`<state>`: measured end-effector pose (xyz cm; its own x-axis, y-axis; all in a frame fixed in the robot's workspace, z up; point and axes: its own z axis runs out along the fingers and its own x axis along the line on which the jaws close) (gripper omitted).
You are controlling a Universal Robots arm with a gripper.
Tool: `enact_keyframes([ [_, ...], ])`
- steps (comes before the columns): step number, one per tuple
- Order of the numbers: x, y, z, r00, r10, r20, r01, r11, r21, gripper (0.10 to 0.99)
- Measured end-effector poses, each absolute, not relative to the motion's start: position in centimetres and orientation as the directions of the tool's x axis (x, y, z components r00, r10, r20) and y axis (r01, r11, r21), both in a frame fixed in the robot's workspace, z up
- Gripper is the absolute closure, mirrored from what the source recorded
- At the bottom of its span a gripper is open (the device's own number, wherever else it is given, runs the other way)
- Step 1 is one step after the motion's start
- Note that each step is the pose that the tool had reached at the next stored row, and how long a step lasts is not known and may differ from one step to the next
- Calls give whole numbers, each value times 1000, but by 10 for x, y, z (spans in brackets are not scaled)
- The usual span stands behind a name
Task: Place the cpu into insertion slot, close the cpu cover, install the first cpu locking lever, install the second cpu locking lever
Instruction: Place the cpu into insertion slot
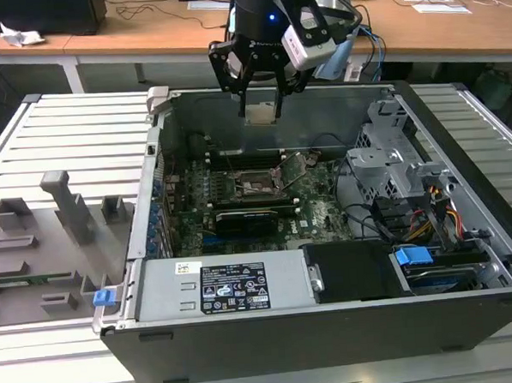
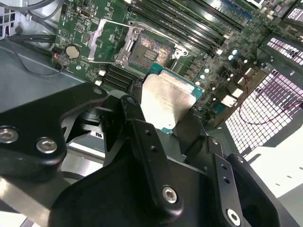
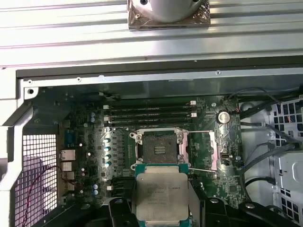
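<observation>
My gripper (image 1: 260,104) hangs above the open computer case, shut on the cpu (image 1: 260,113), a flat square chip with a silver-grey face. In both wrist views the cpu (image 2: 165,99) (image 3: 161,196) sits between the black fingers (image 2: 136,92). The insertion slot (image 3: 158,147) (image 2: 149,49) (image 1: 257,185) lies below on the green board with its dark grid centre bare. The chip is well above it and a little to one side. The cpu cover (image 2: 96,40) (image 3: 212,151) is swung open beside the slot. Two thin wire levers (image 3: 199,131) stand free next to the socket.
The case walls (image 1: 153,188) surround the board. A black card (image 1: 253,216) lies just in front of the socket, and a labelled power supply (image 1: 231,287) sits at the front. Drive cage and cables (image 1: 402,184) fill the exterior view's right. A grey fixture tray (image 1: 44,245) lies at the left.
</observation>
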<state>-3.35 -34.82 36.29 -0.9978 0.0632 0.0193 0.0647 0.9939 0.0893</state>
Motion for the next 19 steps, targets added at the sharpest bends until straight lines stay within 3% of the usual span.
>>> enact_keyframes([
  [19, -33, -347, 362, -983, 180, 19, 181, 979, 89, 553],
])
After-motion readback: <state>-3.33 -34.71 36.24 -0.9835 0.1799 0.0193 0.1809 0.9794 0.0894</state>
